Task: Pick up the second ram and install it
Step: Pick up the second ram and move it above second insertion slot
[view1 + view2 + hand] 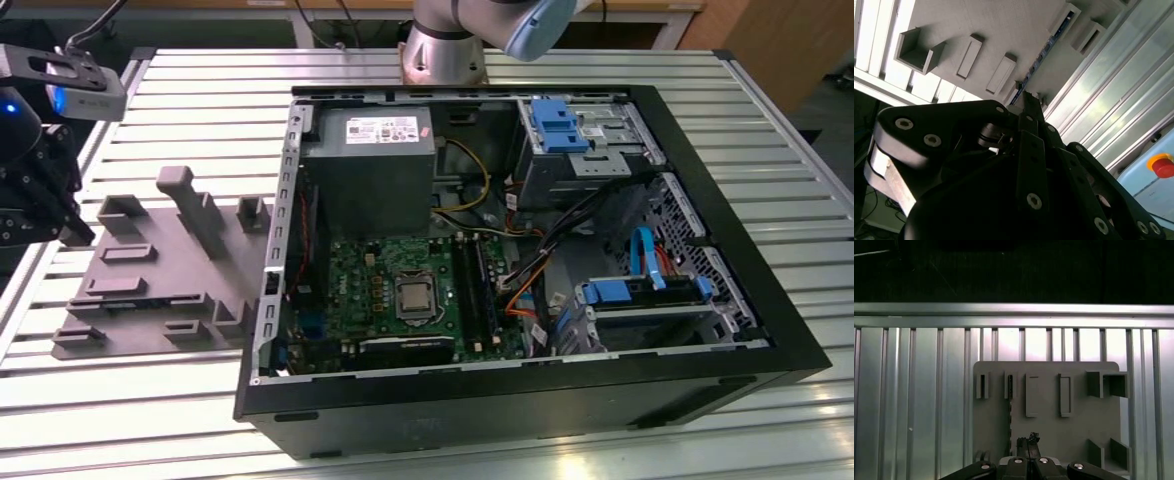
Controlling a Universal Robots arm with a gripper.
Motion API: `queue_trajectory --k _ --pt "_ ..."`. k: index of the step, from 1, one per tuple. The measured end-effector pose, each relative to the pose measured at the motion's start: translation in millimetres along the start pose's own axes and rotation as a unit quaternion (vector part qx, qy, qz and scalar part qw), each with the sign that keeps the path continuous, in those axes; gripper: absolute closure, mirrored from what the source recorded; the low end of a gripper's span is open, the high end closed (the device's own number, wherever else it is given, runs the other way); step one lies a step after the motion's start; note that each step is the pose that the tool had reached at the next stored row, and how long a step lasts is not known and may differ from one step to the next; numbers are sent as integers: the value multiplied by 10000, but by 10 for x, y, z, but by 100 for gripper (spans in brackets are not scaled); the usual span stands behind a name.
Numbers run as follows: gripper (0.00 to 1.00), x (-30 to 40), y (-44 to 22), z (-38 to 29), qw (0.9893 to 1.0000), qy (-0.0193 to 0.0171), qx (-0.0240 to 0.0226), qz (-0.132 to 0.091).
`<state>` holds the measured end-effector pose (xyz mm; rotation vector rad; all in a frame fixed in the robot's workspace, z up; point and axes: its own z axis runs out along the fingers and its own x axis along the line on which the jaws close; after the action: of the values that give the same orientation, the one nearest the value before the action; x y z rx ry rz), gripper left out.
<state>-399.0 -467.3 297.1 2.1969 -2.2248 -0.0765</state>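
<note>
The second ram [1010, 410] is a thin dark stick standing on edge in a slot of the grey moulded tray [1049, 430]. It also shows as a narrow dark strip [1041, 55] in the second wrist view. My gripper [1026, 440] hovers above the tray, its fingertips pressed together just beside the near end of the stick, with nothing seen between them. In the exterior view the gripper [64, 228] hangs at the far left, over the left edge of the tray [147, 260]. The motherboard [400, 290] with its long memory slots [474, 285] lies inside the open computer case [534, 400].
The case holds a grey power supply [371, 160], blue drive brackets [561, 125] and loose cables [527, 270]. The tray carries several upright blocks [200, 215]. Everything rests on a ribbed aluminium table [174, 90]. A red button [1162, 165] sits beyond the table edge.
</note>
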Motion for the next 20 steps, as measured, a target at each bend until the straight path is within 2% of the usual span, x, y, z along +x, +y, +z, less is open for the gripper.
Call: queue_trajectory --k 20 --pt "89 1 -2 49 10000 0 0 0"
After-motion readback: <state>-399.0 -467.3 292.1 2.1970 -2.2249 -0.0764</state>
